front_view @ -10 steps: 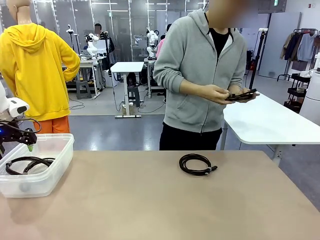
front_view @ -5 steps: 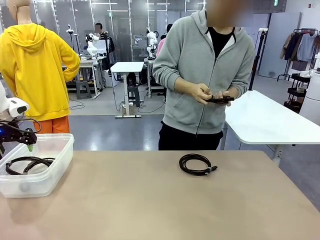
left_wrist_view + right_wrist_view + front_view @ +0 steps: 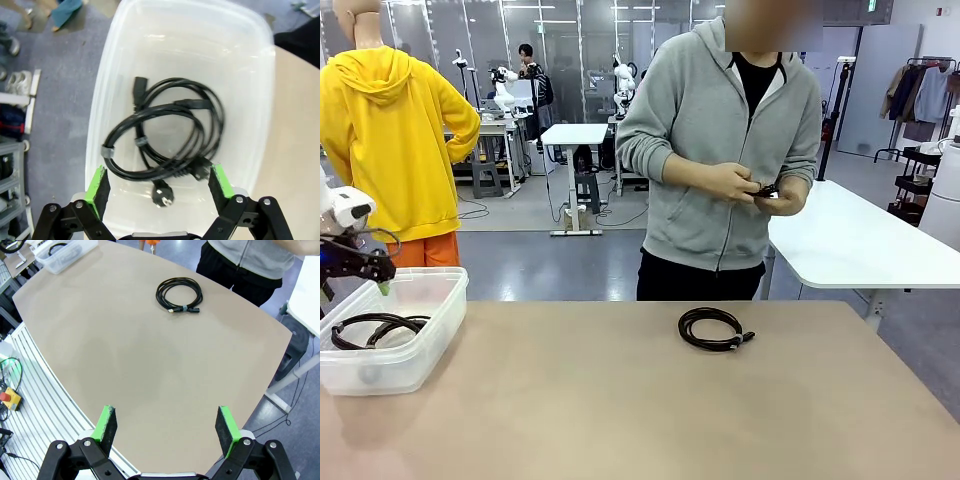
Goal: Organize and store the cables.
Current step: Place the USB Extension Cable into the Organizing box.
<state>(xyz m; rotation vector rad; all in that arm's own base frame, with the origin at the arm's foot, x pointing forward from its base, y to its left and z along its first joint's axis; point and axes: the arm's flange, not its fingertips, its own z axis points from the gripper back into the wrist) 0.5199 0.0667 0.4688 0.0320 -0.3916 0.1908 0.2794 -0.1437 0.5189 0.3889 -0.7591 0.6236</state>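
A coiled black cable (image 3: 165, 132) with a chunky plug lies inside the clear plastic bin (image 3: 260, 100). My left gripper (image 3: 159, 184) hangs open just above it, holding nothing. From the front, the left gripper (image 3: 380, 284) hovers over the bin (image 3: 420, 360) at the table's left end, with that cable (image 3: 375, 327) below it. A second coiled cable (image 3: 713, 328) lies on the table's far middle, also seen as the cable (image 3: 180, 296) in the right wrist view. My right gripper (image 3: 166, 424) is open high above the bare tabletop. The person holds a third black cable (image 3: 766, 190) in both hands.
The person in a grey hoodie (image 3: 720, 130) stands at the far edge, right behind the loose cable. A white table (image 3: 850, 240) stands behind on the right. In the right wrist view, the bin (image 3: 65, 252) sits at the far corner and a red button box (image 3: 10, 397) lies below the table edge.
The person has drawn the cable in from their side to the front of their chest and bunched it between both hands. My left gripper has lifted slightly above the bin.
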